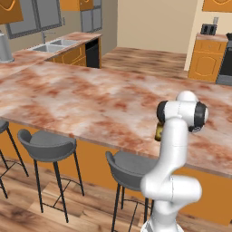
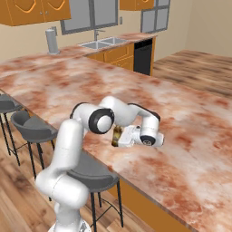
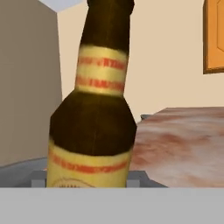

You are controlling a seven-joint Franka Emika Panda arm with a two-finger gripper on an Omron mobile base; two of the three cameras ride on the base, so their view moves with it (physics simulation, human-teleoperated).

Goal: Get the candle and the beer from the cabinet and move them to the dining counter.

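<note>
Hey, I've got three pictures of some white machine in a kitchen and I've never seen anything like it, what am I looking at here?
It is a computer-rendered kitchen with a white robot arm standing by grey bar stools. Two pictures come from cameras behind the arm, one to its left and one to its right. The third comes from a camera on the arm's hand, looking along its jaws. The arm reaches over the dining counter, a long marbled stone top. The close-up shows the beer, a brown bottle with a tan label, right in front of the hand camera; in the right base view the gripper appears closed around the bottle just above the counter. In the background are a sink and orange cabinets.
</note>
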